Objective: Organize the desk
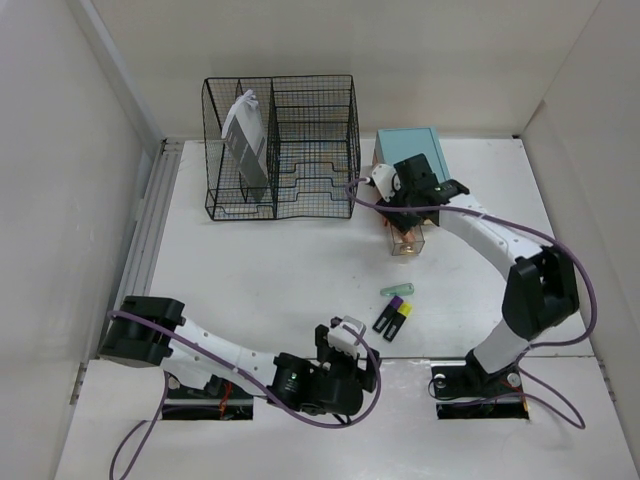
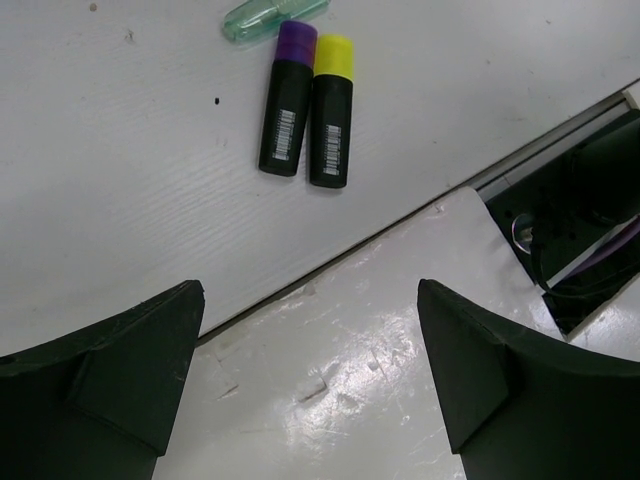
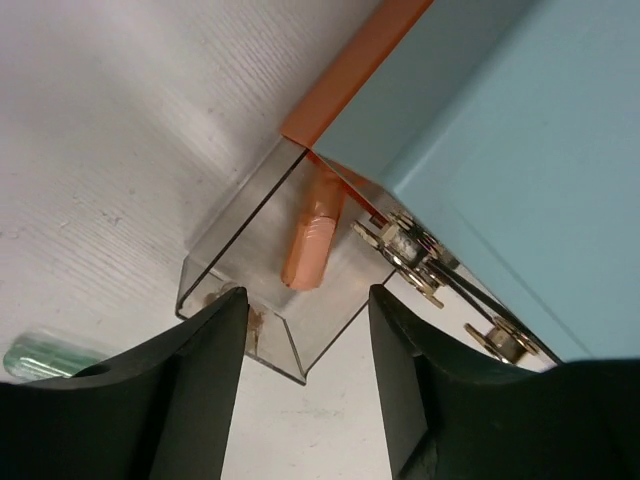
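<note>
The white desk [image 1: 270,270] holds two black highlighters side by side, one purple-capped [image 2: 287,100] and one yellow-capped [image 2: 331,112], with a clear green pen cap [image 2: 270,15] just beyond them. They also show in the top view [image 1: 394,318]. My left gripper [image 2: 310,340] is open and empty, hovering over the desk's near edge, short of the highlighters. My right gripper [image 3: 305,330] is open over the front corner of a clear drawer [image 3: 250,250] pulled out of the teal box [image 3: 500,130]. An orange marker [image 3: 312,240] lies in the drawer.
A black wire-mesh rack [image 1: 280,150] with a grey booklet [image 1: 245,140] stands at the back left. Metal binder clips [image 3: 410,258] lie beside the teal box. A grey rail [image 1: 150,230] runs along the left edge. Two cut-outs hold the arm bases at the near edge.
</note>
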Tool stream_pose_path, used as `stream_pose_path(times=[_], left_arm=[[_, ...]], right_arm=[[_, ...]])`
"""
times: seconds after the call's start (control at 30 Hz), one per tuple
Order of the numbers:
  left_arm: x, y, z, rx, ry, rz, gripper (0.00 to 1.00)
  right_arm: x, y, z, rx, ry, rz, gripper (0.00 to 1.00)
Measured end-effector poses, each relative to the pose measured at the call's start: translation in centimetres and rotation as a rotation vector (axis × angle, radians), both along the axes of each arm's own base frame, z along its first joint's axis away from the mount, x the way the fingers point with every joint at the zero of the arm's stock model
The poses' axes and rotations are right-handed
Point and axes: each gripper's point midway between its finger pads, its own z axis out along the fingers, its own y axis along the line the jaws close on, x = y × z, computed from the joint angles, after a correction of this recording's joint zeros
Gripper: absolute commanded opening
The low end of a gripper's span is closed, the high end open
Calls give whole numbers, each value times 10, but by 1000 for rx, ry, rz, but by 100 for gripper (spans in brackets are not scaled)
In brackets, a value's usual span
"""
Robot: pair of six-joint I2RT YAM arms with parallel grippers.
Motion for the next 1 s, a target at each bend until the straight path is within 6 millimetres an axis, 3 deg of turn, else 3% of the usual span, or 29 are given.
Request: stream_pose_path(times=[0.1,0.17,0.23,0.27,0.33,0.43,0.63,0.83,1.0], left_arm=[[7,1,-1,1,6,19,83],[21,0,-1,-1,20,48,75],[39,-2,0,-5,28,72,68],[50,-4,2,-18,37,83,57],[70,-7,6,-47,66,85,44],[98,-9,11,-60,76,71,30],[104,-29,4,20,93,-69,34],[104,-30,-3,34,124,-112,60],[99,-4,3,-14,138,-95,65]], right_arm=[[-7,5,19,45,-30,47,50],[-20,10,34,79,-52,124,40],[-40,13,46,109,-67,216,38],[-51,13,51,119,-80,271,38],[-76,12,54,128,-94,380,38],[-107,7,37,95,-76,537,40],[-145,-11,-24,-1,62,706,42],[-143,-12,-38,-26,55,734,43],[-137,-8,-52,-53,66,743,45]])
